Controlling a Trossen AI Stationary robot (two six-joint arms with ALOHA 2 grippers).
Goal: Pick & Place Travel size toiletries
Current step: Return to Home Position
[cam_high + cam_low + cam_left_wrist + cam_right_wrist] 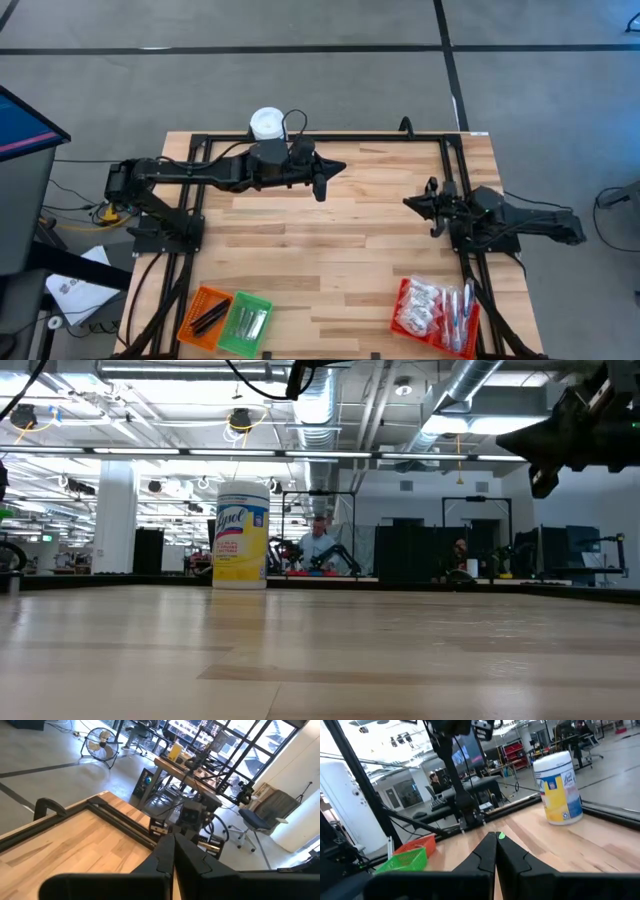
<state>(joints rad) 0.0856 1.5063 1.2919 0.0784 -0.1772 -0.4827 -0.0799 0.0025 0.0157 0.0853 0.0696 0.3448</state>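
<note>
Left gripper point(335, 170) far centre, right gripper point(410, 203) at right; fingers pressed together, empty. Toiletries point(425, 300) in near-right red basket point(397, 312).

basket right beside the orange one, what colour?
Green; the basket shows best in the high view.

Overhead straight down, low level view, two wrist views — canister point(241, 535) in all but the left wrist one
</note>
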